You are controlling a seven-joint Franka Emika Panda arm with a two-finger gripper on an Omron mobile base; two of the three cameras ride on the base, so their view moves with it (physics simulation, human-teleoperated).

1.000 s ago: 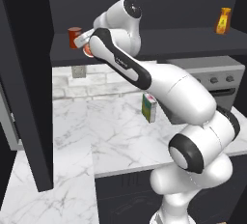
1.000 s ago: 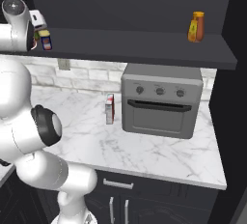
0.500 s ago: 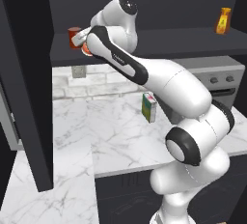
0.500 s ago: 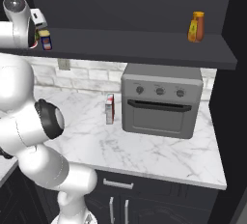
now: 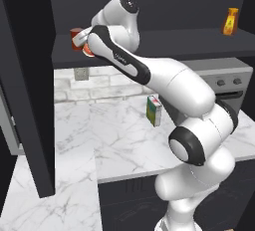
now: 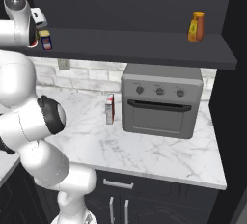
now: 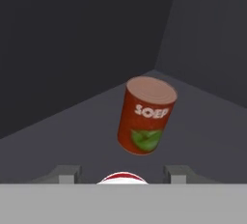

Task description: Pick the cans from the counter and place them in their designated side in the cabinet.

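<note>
Hand view: blocky grey fingers (image 7: 65, 173) pinch a round white-topped red can (image 7: 123, 178) beside the soup can (image 7: 146, 116).

The arm (image 5: 164, 80) hides most of the short red can (image 5: 87, 51).

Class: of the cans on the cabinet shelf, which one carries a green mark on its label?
The orange-red soup can, standing just beyond the pincer; the boxy tin has a yellow top and blue label.

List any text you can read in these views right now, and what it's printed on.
"SOEP": white letters on the orange-red can standing on the cabinet shelf, above its green mark.
Boxy tin with dark blue label: too small to read.
Green-and-white carton: print unreadable.
Orange bottle: label blurred.
</note>
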